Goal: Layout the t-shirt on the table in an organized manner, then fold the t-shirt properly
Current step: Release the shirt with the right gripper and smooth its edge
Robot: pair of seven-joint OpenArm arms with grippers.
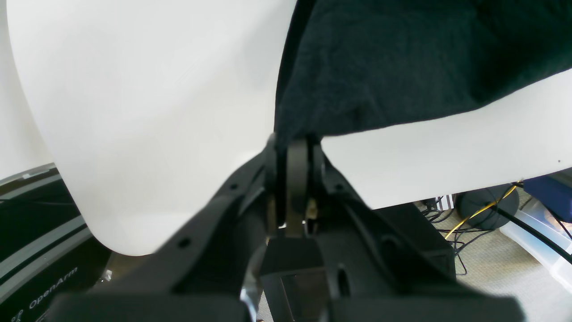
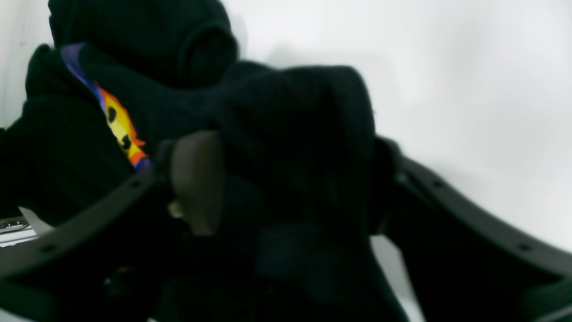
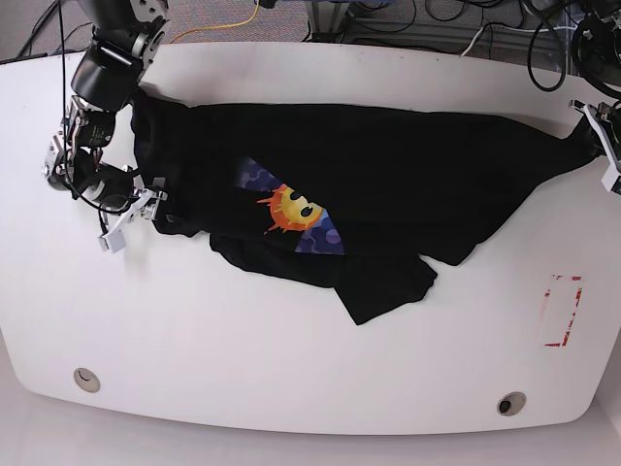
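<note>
The black t-shirt (image 3: 408, 184) lies stretched across the far half of the white table (image 3: 243, 349), its sun face print (image 3: 291, 209) facing up among folds. At the table's right edge my left gripper (image 3: 594, 131) is shut on the shirt's tip. The left wrist view shows its fingers (image 1: 297, 147) pinched on black cloth (image 1: 402, 67). My right gripper (image 3: 146, 204) is at the shirt's left end. In the right wrist view its jaws (image 2: 290, 174) stand apart around a bunched fold, one pad (image 2: 196, 179) beside the cloth, the print (image 2: 118, 127) just behind.
A red tape rectangle (image 3: 563, 311) marks the table's right side. Two grommet holes (image 3: 85, 379) (image 3: 511, 403) sit near the front edge. Cables (image 3: 437, 19) run on the floor behind the table. A clear plastic bin (image 1: 545, 241) stands below the table edge.
</note>
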